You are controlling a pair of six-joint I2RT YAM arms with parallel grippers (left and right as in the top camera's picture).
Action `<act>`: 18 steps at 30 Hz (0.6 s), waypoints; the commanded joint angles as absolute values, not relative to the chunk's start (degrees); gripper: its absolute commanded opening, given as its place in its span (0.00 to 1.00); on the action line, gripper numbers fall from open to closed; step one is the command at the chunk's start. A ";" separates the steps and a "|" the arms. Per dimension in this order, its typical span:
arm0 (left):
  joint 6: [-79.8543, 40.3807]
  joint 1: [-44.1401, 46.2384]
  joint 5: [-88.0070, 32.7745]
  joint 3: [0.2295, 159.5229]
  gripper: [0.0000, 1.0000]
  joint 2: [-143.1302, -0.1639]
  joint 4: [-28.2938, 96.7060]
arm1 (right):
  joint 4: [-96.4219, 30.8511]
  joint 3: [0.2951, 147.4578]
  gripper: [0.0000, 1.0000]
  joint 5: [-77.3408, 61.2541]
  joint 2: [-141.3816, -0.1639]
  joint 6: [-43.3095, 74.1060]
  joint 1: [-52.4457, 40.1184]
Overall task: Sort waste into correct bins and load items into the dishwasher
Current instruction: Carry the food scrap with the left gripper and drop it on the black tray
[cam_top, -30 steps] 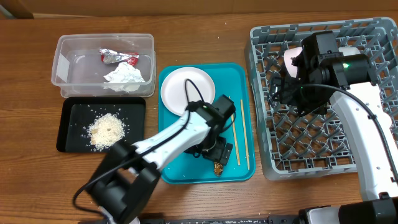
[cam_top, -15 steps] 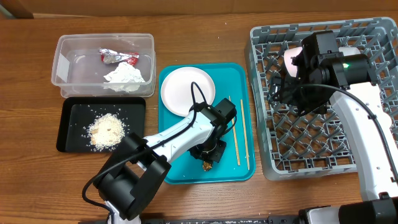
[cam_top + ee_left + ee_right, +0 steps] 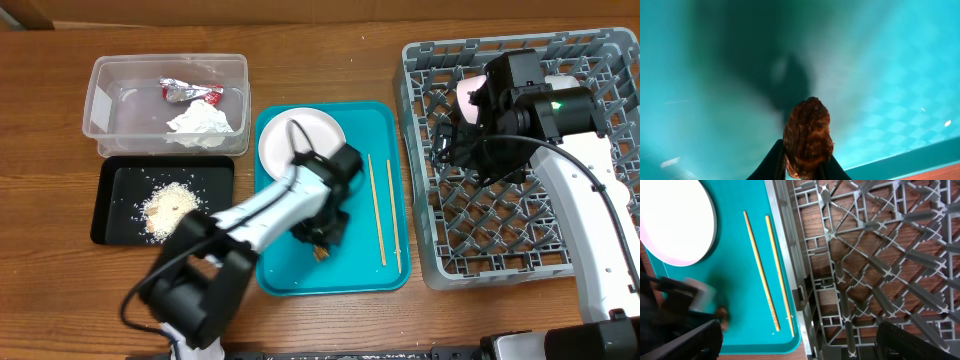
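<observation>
My left hand (image 3: pixel 804 167) grips the brown lump (image 3: pixel 807 135), long axis 12-to-6 in wrist view, over teal tray (image 3: pixel 890 75); right hand (image 3: pixel 800 342) released.

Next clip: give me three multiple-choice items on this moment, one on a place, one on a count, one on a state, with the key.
1. Where does the foil wrapper lie?
A. in the clear tub
B. in the black tray
C. in the dish rack

2. How many chopsticks lie on the teal tray?
A. one
B. two
C. four

3. What is the left gripper doing?
A. open, empty
B. shut on the brown food lump
C. shut on a plate

Key:
1 A, the wrapper shows inside the tub's walls.
2 B, two thin sticks lie side by side.
3 B, the left wrist view shows the lump pinched between the fingers.
</observation>
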State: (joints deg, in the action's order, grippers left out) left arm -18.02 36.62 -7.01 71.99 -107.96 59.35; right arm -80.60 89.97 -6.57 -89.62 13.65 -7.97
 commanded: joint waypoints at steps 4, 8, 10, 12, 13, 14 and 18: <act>-18.87 19.16 -0.71 74.85 0.04 -93.38 62.06 | -80.27 89.97 1.00 -6.00 -89.71 13.43 -7.99; -18.87 7.64 0.82 74.85 0.04 -89.67 63.57 | -80.29 89.97 1.00 -6.00 -89.71 13.45 -7.99; -18.87 1.08 1.63 74.83 0.04 -89.47 63.86 | -80.29 89.97 1.00 -6.00 -89.71 13.45 -7.99; -18.87 -4.60 2.33 74.54 0.04 -89.97 63.48 | -80.29 89.97 1.00 -6.02 -89.71 13.45 -7.99; -18.87 -6.92 2.31 74.32 0.04 -90.28 62.98 | -80.29 89.97 1.00 -6.02 -89.71 13.45 -7.99; -18.87 -8.97 2.33 74.13 0.04 -90.63 62.52 | -80.29 89.97 1.00 -6.02 -89.71 13.45 -7.99; -18.85 -15.81 2.35 73.63 0.04 -93.30 60.40 | -80.31 89.97 1.00 -6.02 -89.71 13.45 -7.99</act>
